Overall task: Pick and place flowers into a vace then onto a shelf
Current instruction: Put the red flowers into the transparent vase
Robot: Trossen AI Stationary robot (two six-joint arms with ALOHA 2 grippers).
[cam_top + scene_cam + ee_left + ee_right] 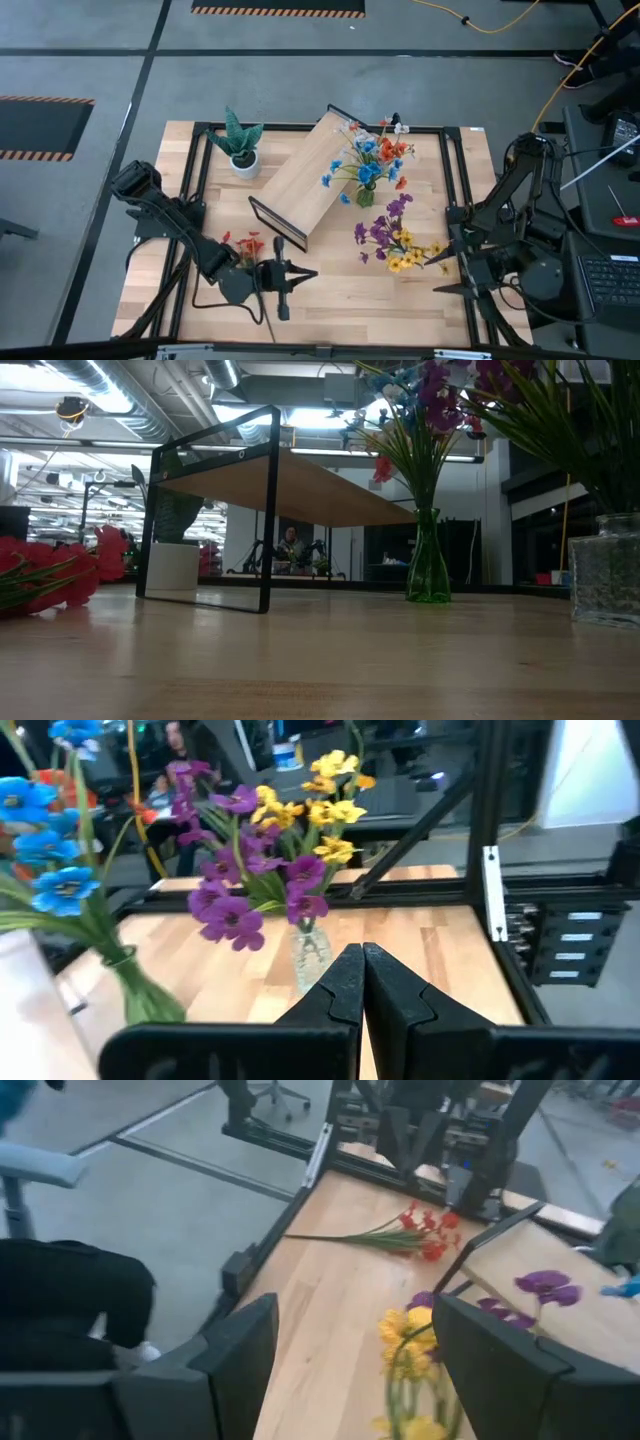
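**Red sprig left lying, both arms raised**

The green vase (366, 194) is seen upper centre, filled with flowers (372, 152), beside the shelf (305, 176). A red sprig (246, 244) is left on the surface at lower left. The left fingers (283, 302) are clenched empty nearby; the right fingers (447, 272) are spread, empty.

Left gripper (283, 277) closed, right gripper (447, 272) agape

ARMS: two, black, jointed | left gripper (283, 290): matte black, wedge-shaped fingers | right gripper (447, 270): black, flat fingers
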